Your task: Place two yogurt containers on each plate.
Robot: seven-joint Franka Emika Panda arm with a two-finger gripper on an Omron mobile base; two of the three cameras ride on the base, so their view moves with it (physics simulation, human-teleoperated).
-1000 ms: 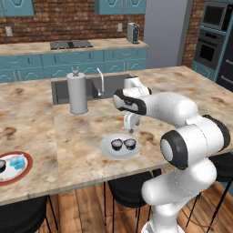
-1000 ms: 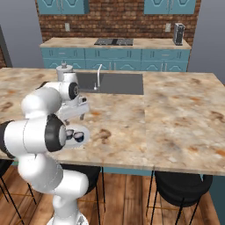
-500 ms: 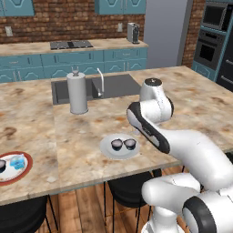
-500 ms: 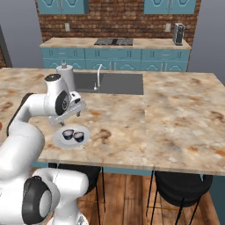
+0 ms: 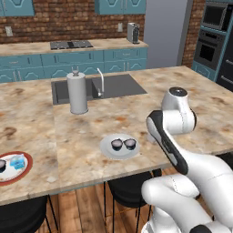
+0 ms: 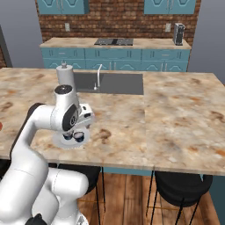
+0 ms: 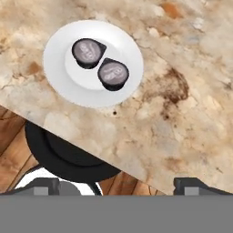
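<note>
Hand view: marble island counter (image 7: 182, 113), wooden floor; hand (image 7: 116, 186) fingers spread, gripping nothing

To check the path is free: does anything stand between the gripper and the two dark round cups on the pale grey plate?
Nothing visible does: the open gripper looks straight at the dark round cups on the pale grey plate, over bare marble counter.

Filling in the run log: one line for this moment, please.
grey plate: two dark cups | red-rimmed plate: dark cup, blue box | gripper: open, empty, above counter
</note>
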